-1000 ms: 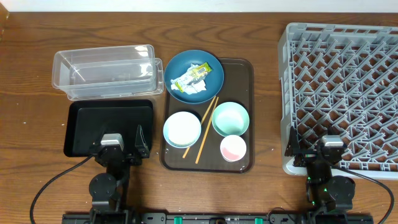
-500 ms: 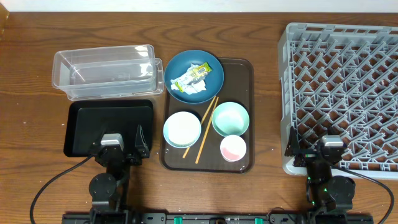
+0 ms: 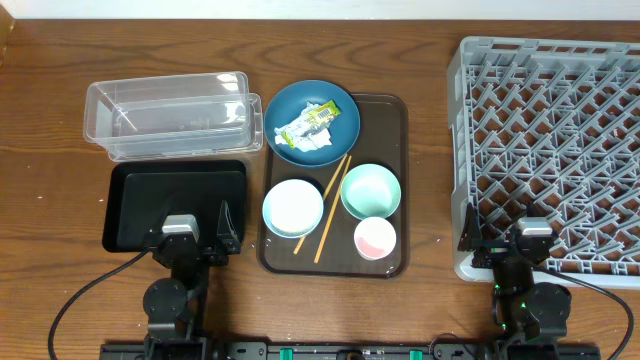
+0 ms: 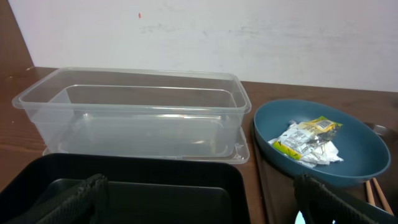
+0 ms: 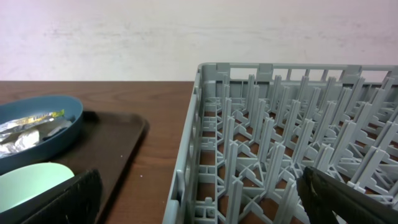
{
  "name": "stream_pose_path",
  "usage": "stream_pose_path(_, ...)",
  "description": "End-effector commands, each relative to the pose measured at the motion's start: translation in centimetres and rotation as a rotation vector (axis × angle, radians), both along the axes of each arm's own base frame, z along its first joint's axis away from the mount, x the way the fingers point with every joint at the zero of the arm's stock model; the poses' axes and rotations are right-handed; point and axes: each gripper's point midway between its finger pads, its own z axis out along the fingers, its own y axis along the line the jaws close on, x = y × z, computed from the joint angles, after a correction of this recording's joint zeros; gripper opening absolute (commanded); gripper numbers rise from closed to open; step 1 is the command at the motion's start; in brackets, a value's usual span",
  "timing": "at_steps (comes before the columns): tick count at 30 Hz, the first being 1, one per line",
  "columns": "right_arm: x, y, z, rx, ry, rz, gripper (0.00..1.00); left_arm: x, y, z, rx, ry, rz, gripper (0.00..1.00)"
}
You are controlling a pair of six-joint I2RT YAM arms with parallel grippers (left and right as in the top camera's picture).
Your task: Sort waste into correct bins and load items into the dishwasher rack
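A dark blue plate [image 3: 312, 122] holds a green-and-yellow wrapper [image 3: 308, 121] and white tissue [image 3: 318, 143]; it also shows in the left wrist view [image 4: 323, 146]. A pale blue-white bowl [image 3: 292, 207], a mint-green bowl [image 3: 370, 191], a pink cup [image 3: 375, 237] and two chopsticks [image 3: 328, 206] lie on the brown tray [image 3: 396, 110]. The clear tub [image 3: 168, 112] and black tray [image 3: 176, 200] sit at left. The grey rack [image 3: 550, 150] is at right. My left gripper [image 4: 199, 202] is open over the black tray's near edge. My right gripper [image 5: 199, 196] is open at the rack's near left corner. No rice shows.
The brown serving tray lies between the bins and the rack. Bare wooden table [image 3: 430, 150] runs between the tray and the rack. A white wall stands behind the table.
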Motion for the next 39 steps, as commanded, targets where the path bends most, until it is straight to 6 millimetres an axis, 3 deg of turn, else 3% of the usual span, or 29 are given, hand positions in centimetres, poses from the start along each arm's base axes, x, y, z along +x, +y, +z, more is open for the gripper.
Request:
stream_pose_path(1, 0.0, 0.1, 0.0, -0.01, -0.002, 0.007, 0.99, 0.0, 0.0, -1.7, 0.02, 0.042, -0.002, 0.97)
stream_pose_path(22, 0.0, 0.2, 0.0, -0.009, -0.004, 0.012, 0.99, 0.0, -0.1, -1.7, 0.018, 0.042, -0.009, 0.97)
stream_pose_path(28, -0.1, 0.3, 0.6, 0.132, -0.013, 0.011, 0.99, 0.0, -0.1, 0.4, -0.168, -0.013, 0.01, 0.97)
stream_pose_path(33, -0.4, 0.7, 3.0, 0.148, -0.06, 0.038, 0.99, -0.1, -0.9, 2.5, -0.192, -0.013, -0.036, 0.97)
stream_pose_path(39, -1.1, 0.7, 7.6, 0.058, -0.128, 0.044, 0.99, 0.3, -1.5, 4.1, -0.199, 0.104, -0.059, 0.97)
